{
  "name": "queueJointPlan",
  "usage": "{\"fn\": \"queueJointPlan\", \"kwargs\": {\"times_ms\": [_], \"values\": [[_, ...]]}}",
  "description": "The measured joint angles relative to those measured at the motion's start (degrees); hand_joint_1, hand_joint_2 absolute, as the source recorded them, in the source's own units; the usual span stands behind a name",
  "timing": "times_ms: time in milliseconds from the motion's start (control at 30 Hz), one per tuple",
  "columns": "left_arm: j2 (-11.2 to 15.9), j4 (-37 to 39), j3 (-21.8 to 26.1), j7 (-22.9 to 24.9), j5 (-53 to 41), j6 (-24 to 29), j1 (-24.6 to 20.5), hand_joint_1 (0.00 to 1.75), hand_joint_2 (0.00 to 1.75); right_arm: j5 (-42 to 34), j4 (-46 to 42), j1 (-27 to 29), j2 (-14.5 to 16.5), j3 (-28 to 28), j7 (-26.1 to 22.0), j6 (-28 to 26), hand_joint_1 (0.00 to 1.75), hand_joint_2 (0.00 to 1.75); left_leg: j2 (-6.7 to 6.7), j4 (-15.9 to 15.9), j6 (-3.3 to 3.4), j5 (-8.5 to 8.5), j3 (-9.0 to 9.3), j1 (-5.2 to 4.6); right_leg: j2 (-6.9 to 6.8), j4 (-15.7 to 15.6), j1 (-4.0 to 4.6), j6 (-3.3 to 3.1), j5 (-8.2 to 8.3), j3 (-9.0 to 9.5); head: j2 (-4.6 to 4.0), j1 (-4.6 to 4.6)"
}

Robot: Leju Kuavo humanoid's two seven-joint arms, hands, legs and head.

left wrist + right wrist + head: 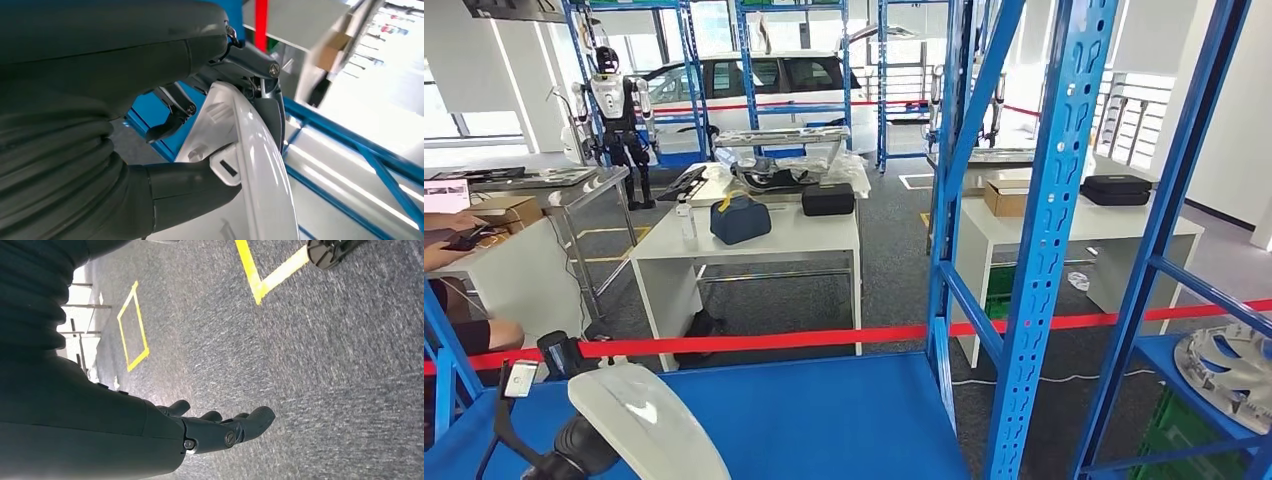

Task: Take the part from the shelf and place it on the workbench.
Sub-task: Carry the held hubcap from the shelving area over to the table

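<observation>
A: Where's the part?

B: We have it. The white curved part sits in the left robot hand, thumb under one face, dark fingers hooked over its edge. The hold looks firm.

A: And from the head camera?

B: Same part, low on our left, over the blue shelf, which runs right to the red tape.

A: Right side?

B: The right robot hand hangs over grey carpet, fingers loosely curled in, holding nothing.

A: So what does the next move turn on?

B: The counter. The nearest white counter lies ahead, beyond the tape and slightly right of the part. We judge we must clear the blue upright on our right. The part's long axis runs roughly across the hand, so we'd lay it down flat along that line. The left arm is the one carrying, so it sets it down.

A: Risk?

B: Clipping the rack frame while turning.
</observation>
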Motion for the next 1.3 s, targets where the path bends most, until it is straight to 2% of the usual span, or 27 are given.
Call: {"fn": "queueJointPlan", "kwargs": {"times_ms": [67,100,133,200,233,267,300,333,400,467,567,600,667,733,767,800,833,900,967,1000,1067,1100,1133,1167,1233,1267,1300], "values": [[-0.48,-1.78,-0.22,-0.36,-0.02,0.13,0.68,1.75,1.75,-0.26,0.00,0.02,0.01,-0.20,-0.07,-0.04,0.00,1.75,0.08,-0.51,0.75,0.87,-0.52,0.14,0.00,-0.12,-0.05,0.76,0.21,-0.17,0.00,0.03],[-0.74,-2.62,-0.36,-0.47,-0.07,0.18,1.04,1.75,1.75,-0.37,0.00,0.04,0.01,-0.26,-0.11,-0.03,0.00,1.75,0.18,-0.74,1.27,1.47,-0.77,0.28,0.01,0.62,-0.04,1.02,-0.77,-0.58,0.00,0.07],[-0.99,-3.41,-0.51,-0.54,-0.12,0.16,1.36,1.75,1.75,-0.45,0.00,0.05,0.02,-0.28,-0.15,0.01,0.00,1.75,0.28,-0.93,1.69,2.11,-1.16,0.45,0.02,2.47,-0.03,1.23,-2.68,-1.34,-0.01,0.11],[-1.36,-4.68,-0.78,-0.64,-0.20,0.08,2.01,1.75,1.75,-0.59,0.00,0.03,0.02,-0.31,-0.15,0.09,0.00,1.75,0.37,-0.71,2.10,3.06,-2.46,0.45,0.01,9.32,-0.09,1.53,-7.88,-3.59,-0.01,0.20],[-1.49,-5.09,-0.91,-0.66,-0.20,0.02,2.34,1.75,1.75,-0.68,0.00,0.04,0.02,-0.33,-0.15,0.15,0.00,1.75,0.40,-0.46,2.06,3.41,-3.21,0.44,0.01,12.93,-0.11,1.70,-9.65,-4.54,-0.01,0.22],[-1.61,-5.39,-1.06,-0.66,-0.20,-0.06,2.69,1.75,1.75,-0.82,0.00,0.04,0.02,-0.42,-0.23,0.22,0.00,1.75,0.43,-0.14,2.01,3.70,-3.93,0.44,0.00,15.26,-0.13,1.83,-10.29,-4.84,-0.01,0.23],[-1.72,-5.65,-1.21,-0.67,-0.18,-0.20,3.03,1.75,1.75,-1.05,0.00,0.04,0.01,-0.61,-0.46,0.33,0.00,1.75,0.45,0.23,1.90,3.92,-4.62,0.46,-0.01,15.55,-0.17,1.92,-9.81,-4.12,-0.01,0.23],[-1.82,-5.89,-1.32,-0.77,-0.17,-0.42,3.35,1.75,1.75,-1.31,0.00,0.05,-0.01,-0.83,-0.80,0.45,0.00,1.75,0.46,0.66,1.76,4.10,-5.27,0.51,-0.02,13.51,-0.23,1.96,-8.51,-2.25,-0.01,0.24],[-1.92,-6.57,-1.46,-1.27,-0.15,-1.06,3.88,1.75,1.75,-1.72,0.00,-0.03,-0.02,-1.23,-1.61,0.65,0.00,1.75,0.48,1.65,1.33,4.38,-6.51,0.54,-0.02,5.95,-0.29,1.83,-6.73,2.92,0.00,0.25],[-1.92,-7.33,-1.50,-1.90,-0.18,-1.70,4.41,1.75,1.75,-1.80,0.00,-0.08,-0.02,-1.46,-1.93,0.74,0.00,1.75,0.47,2.32,0.74,4.69,-7.22,0.39,0.12,1.55,-0.20,1.19,-6.56,5.46,0.01,0.22],[-1.77,-8.64,-1.56,-2.51,-0.19,-2.17,6.11,1.75,1.75,-1.72,0.00,0.01,0.02,-1.64,-1.46,0.69,0.00,1.75,0.35,2.36,-0.47,5.24,-7.52,0.30,0.15,1.03,-0.18,-0.25,-5.95,4.98,0.00,0.20],[-1.58,-9.14,-1.57,-2.63,-0.19,-2.21,7.00,1.75,1.75,-1.70,0.00,0.00,0.04,-1.68,-1.33,0.68,0.00,1.75,0.28,2.86,-0.83,4.46,-7.86,0.36,0.10,0.86,-0.23,-0.76,-5.48,4.66,0.00,0.17],[-0.96,-10.10,-1.51,-2.85,-0.04,-2.35,8.86,1.75,1.75,-1.72,0.00,0.00,0.07,-1.88,-1.40,0.84,0.00,1.75,0.16,6.93,-1.37,0.29,-9.39,0.47,0.01,0.60,-0.32,-1.48,-4.37,3.65,-0.01,0.08],[-0.37,-10.84,-1.43,-2.94,0.19,-2.51,10.43,1.75,1.75,-1.73,0.00,0.03,0.05,-2.15,-1.69,1.13,0.00,1.75,0.11,13.88,-1.66,-4.39,-11.29,0.49,0.00,0.59,-0.20,-1.61,-3.23,2.22,-0.01,0.02],[-0.16,-11.10,-1.40,-2.96,0.28,-2.57,11.07,1.75,1.75,-1.74,0.00,0.05,0.06,-2.29,-1.79,1.23,0.00,1.75,0.10,16.52,-1.67,-5.22,-11.66,0.48,-0.04,0.62,-0.12,-1.60,-2.65,1.43,-0.01,0.02],[-0.02,-11.33,-1.39,-2.97,0.33,-2.61,11.60,1.75,1.75,-1.74,0.00,0.07,0.07,-2.40,-1.86,1.28,0.00,1.75,0.09,17.56,-1.59,-4.76,-11.24,0.46,-0.10,0.66,-0.05,-1.56,-2.08,0.66,-0.01,0.02],[0.12,-11.58,-1.37,-2.98,0.37,-2.62,12.02,1.75,1.75,-1.75,0.00,0.07,0.07,-2.50,-1.95,1.29,0.00,1.75,0.08,16.67,-1.39,-3.31,-9.85,0.44,-0.18,0.68,0.02,-1.51,-1.49,-0.11,-0.01,0.02],[0.61,-12.37,-1.22,-3.06,0.52,-2.78,12.75,1.75,1.75,-1.75,0.00,-0.02,0.13,-2.58,-1.97,1.27,0.00,1.75,0.04,9.60,-0.63,-0.90,-4.29,0.24,-0.25,0.73,0.11,-1.31,-0.28,-1.36,0.00,0.03],[1.46,-13.47,-0.75,-3.30,0.82,-3.48,13.72,1.75,1.75,-1.75,0.00,-0.10,0.24,-2.62,-1.52,1.05,0.00,1.75,0.01,1.98,0.03,-1.22,0.92,-0.18,-0.15,0.55,0.10,-0.82,0.86,-1.77,0.00,0.04],[1.89,-13.93,-0.46,-3.42,1.00,-3.96,14.28,1.75,1.75,-1.78,0.00,-0.11,0.31,-2.65,-1.21,0.89,0.00,1.75,-0.01,0.05,0.30,-1.70,2.00,-0.43,-0.10,0.30,0.02,-0.47,1.43,-1.71,0.00,0.00],[2.46,-14.60,0.10,-3.59,1.22,-4.79,15.65,1.75,1.75,-1.92,0.00,-0.06,0.45,-2.77,-0.97,0.80,0.00,1.75,0.00,-0.80,0.98,-0.82,1.72,-0.54,-0.08,-0.42,-0.13,0.34,2.52,-1.58,-0.01,-0.07],[2.57,-15.05,0.32,-3.59,1.15,-5.00,16.45,1.75,1.75,-2.02,0.00,-0.04,0.51,-2.84,-1.05,0.96,0.00,1.75,0.08,-1.04,1.47,-0.13,1.26,-0.44,-0.06,-0.25,-0.13,0.67,2.04,-1.82,-0.02,-0.12],[2.58,-15.60,0.56,-3.54,0.94,-5.09,17.38,1.75,1.75,-2.11,0.01,-0.01,0.61,-2.90,-1.11,1.15,0.00,1.75,0.18,-1.24,1.97,0.69,0.63,-0.28,-0.02,0.65,-0.11,0.92,0.48,-2.25,-0.03,-0.07],[2.50,-16.25,0.84,-3.39,0.61,-5.03,18.40,1.75,1.75,-2.18,0.01,0.01,0.69,-2.94,-1.14,1.34,0.00,1.75,0.28,-1.39,2.36,1.56,-0.15,-0.10,0.00,2.70,-0.10,1.11,-2.19,-2.90,-0.05,-0.01],[2.21,-17.30,1.34,-2.89,0.02,-4.72,20.20,1.75,1.75,-2.19,0.02,-0.04,0.86,-2.95,-1.07,1.57,0.00,1.75,0.36,-1.23,2.68,3.10,-2.04,-0.15,0.00,9.67,-0.12,1.43,-8.38,-4.41,-0.05,0.13],[2.03,-17.63,1.53,-2.64,-0.20,-4.53,20.87,1.75,1.75,-2.16,0.02,-0.05,0.90,-2.95,-1.11,1.79,0.00,1.75,0.37,-1.03,2.66,3.89,-3.17,-0.18,0.00,13.30,-0.12,1.59,-10.05,-4.87,-0.05,0.15],[1.87,-17.87,1.70,-2.43,-0.42,-4.38,21.41,1.75,1.75,-2.11,0.02,-0.09,0.91,-2.95,-1.25,2.13,0.00,1.75,0.38,-0.74,2.60,4.64,-4.43,-0.19,-0.01,15.81,-0.12,1.71,-10.11,-4.75,-0.05,0.20]]}}
